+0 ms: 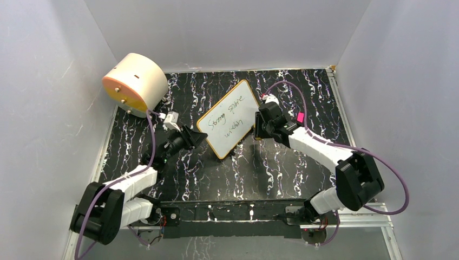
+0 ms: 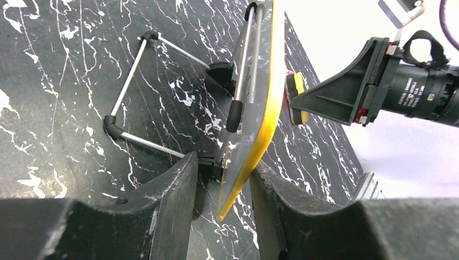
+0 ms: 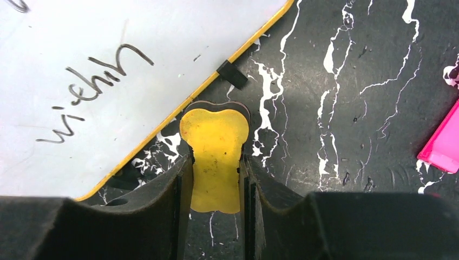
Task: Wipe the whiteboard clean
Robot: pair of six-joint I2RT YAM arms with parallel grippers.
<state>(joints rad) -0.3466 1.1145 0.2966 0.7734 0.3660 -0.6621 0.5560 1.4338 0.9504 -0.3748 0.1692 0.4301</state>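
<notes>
Two tools cooperate: the left tool straddles the whiteboard on its wire stand on the tabletop, likely steadying it, though its grip is unclear; the right tool pinches a yellow eraser beside it.

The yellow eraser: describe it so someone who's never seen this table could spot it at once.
On the black marbled table stands a propped whiteboard with dark handwriting. Beside its right edge, the right claw pinches the yellow eraser. It is a flat, bone-shaped pad, unlike the pink object lying farther right.
</notes>
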